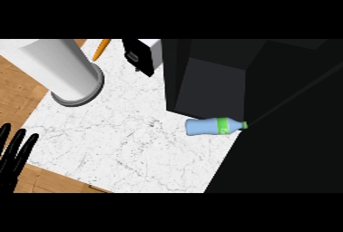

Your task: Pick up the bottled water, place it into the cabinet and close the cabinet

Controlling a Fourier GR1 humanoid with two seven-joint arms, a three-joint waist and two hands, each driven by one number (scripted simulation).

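Bottled water [214, 126] on its side at counter's [120, 140] right edge, apparently touching cabinet [208, 86]. Left hand [12, 158], fingers straight, at left edge.

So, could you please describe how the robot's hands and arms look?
Only the left hand shows, at the lower left edge: matte black, with long, slim, round-tipped fingers and no visible markings or cables. No forearm or right hand shows.
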